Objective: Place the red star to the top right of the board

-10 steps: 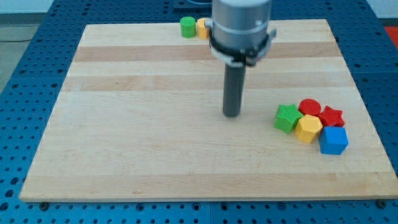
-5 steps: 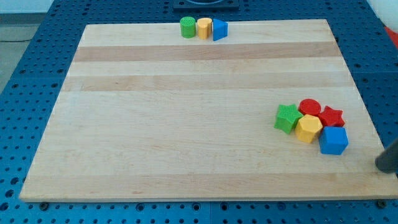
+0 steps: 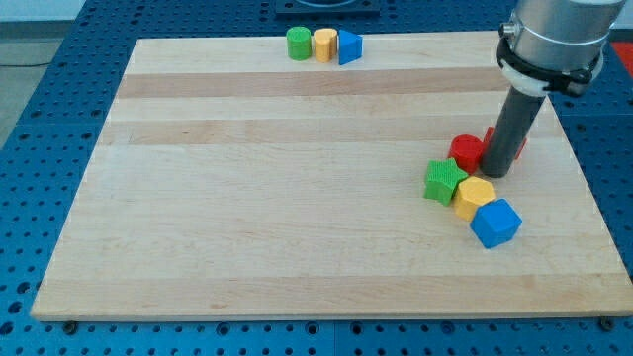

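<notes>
My tip (image 3: pixel 497 171) stands in the block cluster at the view's right. The red star (image 3: pixel 520 146) is mostly hidden behind the rod; only slivers of it show at the rod's right and left sides. A red cylinder (image 3: pixel 466 151) sits just left of the tip. A green star (image 3: pixel 445 180), a yellow hexagon (image 3: pixel 475 196) and a blue cube (image 3: pixel 496 222) run in a diagonal line below and left of the tip. The wooden board (image 3: pixel 297 198) fills most of the view.
A green cylinder (image 3: pixel 298 43), a yellow block (image 3: pixel 323 44) and a blue triangle (image 3: pixel 349 45) stand in a row at the board's top edge, near the centre. A blue perforated table (image 3: pixel 40 148) surrounds the board.
The rod swept from the board's middle out past the lower right edge, then into the cluster. The cluster has shifted left and up, and the red star has moved up behind the rod.
</notes>
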You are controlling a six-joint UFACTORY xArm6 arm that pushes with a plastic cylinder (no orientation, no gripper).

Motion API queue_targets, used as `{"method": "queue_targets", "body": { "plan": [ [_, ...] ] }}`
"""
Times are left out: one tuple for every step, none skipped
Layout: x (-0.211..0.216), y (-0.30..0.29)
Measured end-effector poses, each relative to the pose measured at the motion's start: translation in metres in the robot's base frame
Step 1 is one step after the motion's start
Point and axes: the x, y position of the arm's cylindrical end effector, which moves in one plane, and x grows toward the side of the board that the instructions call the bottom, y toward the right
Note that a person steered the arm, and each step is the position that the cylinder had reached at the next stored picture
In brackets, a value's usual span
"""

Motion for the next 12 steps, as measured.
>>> {"method": "queue_targets", "body": {
  "plan": [
    [0.001, 0.014],
    [0.002, 0.03],
    [-0.017, 0.032],
    [-0.05, 0.025],
    [-0.077, 0.015],
    [-0.097, 0.002],
    [-0.108, -0.012],
    [-0.119, -0.021],
    [-0.131, -0.029],
    [-0.142, -0.037],
    [-0.151, -0.04],
    [-0.157, -0.024]
  ]
}}
